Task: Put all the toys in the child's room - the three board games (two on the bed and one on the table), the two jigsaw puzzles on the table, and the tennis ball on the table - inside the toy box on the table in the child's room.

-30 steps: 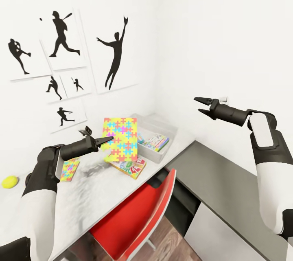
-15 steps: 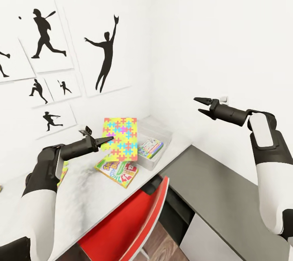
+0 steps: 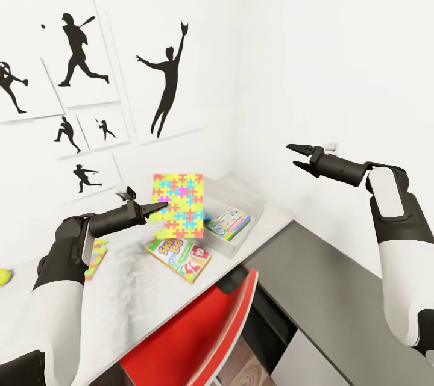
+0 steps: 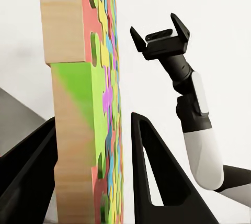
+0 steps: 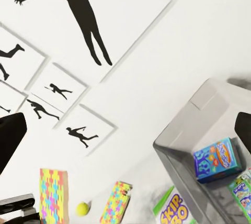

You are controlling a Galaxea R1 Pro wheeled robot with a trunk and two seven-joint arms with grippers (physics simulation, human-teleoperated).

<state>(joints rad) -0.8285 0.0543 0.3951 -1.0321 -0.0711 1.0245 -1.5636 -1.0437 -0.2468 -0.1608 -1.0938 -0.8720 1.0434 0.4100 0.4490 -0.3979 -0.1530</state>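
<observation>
1. Since the earlier frame, the camera has swung; arms unmoved.
2. Left gripper [image 3: 158, 207]: jaws clamp the upright jigsaw puzzle [image 3: 177, 206] above the table [image 3: 126, 289], beside the toy box [image 3: 248, 205].
3. Right gripper [image 3: 297, 155]: jaws parted, empty.
4. Advice: carry puzzle over box, lower, then release.

Bright jigsaw puzzle [image 3: 178, 205] stands upright above the table; clear toy box [image 3: 253, 205] at its 3 o'clock holds board games [image 3: 228, 223].

White table [image 3: 138, 289] under board game [image 3: 179, 259]
</observation>
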